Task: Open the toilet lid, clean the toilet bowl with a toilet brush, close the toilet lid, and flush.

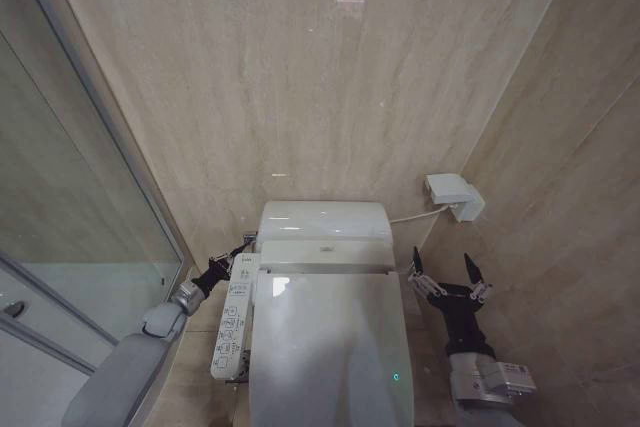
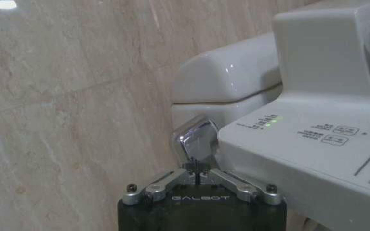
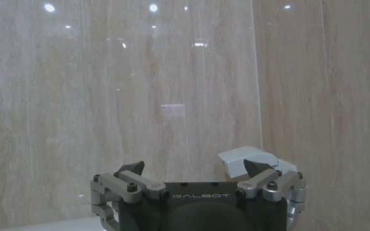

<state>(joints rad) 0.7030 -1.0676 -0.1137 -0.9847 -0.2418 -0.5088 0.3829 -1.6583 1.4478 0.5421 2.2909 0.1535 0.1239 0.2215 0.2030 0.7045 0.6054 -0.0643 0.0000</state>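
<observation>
The toilet lid (image 1: pixel 330 347) lies flat and closed over the toilet bowl, which is hidden beneath it; its long axis runs from the tank (image 1: pixel 324 222) at the wall out toward the robot, hinge end against the tank and free end nearest the camera. With the lid down, the task appears to stand either at its start or at its last step, and the pictures do not settle which; no brush is to be seen. The left gripper (image 1: pixel 243 245) sits at the toilet's left rear corner, just beside the side control panel (image 1: pixel 233 315), and the left wrist view places its closed fingertips right at a chrome flush lever (image 2: pixel 194 139) on the tank's side, which suggests flushing is the step in hand. Green lights glow on the panel there. The right gripper (image 1: pixel 447 273) hovers clear of the toilet on its right side, jaws spread wide and empty, below a white wall socket box (image 1: pixel 452 195) on the tiled wall (image 1: pixel 300 77).
</observation>
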